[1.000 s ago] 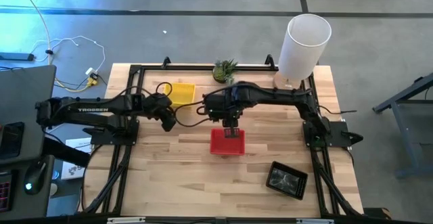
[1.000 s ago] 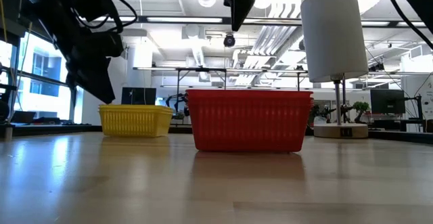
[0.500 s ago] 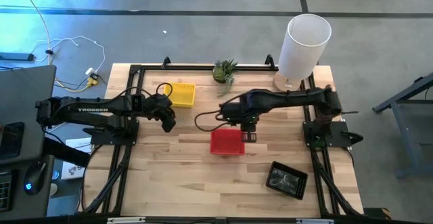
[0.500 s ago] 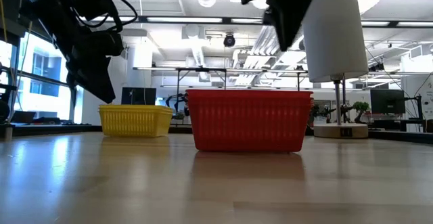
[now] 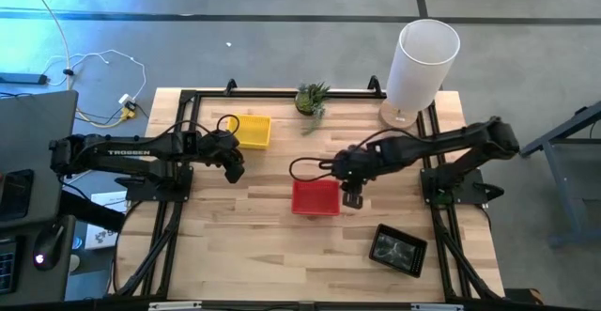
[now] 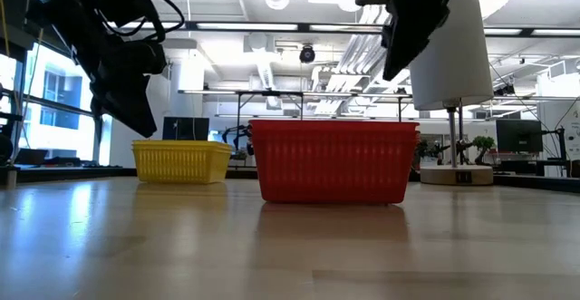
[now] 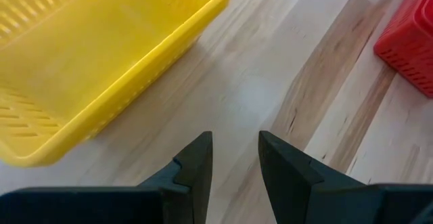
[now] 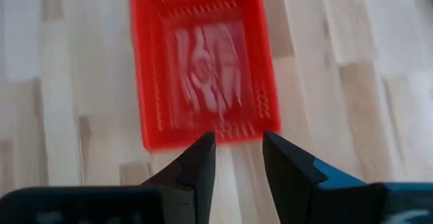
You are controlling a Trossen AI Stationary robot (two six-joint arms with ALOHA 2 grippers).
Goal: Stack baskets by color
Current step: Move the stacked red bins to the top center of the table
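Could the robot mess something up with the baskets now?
Maybe. The right gripper, open and empty, hovers close beside the red basket; swinging low, it might nudge the basket out of place. The black basket sits near the table's edge, so a bump could push it off. The left gripper hangs right by the yellow basket and could knock it.

Red basket (image 5: pixel 315 197), yellow basket (image 5: pixel 249 131): perforated plastic, slight sheen. Table (image 5: pixel 254 255): pale wood, smooth.

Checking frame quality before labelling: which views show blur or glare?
Right wrist view: the red basket is motion-blurred, with white glare on its floor. Left wrist view: the yellow basket looks soft. Low view: bright ceiling lights behind. High view: sharp.
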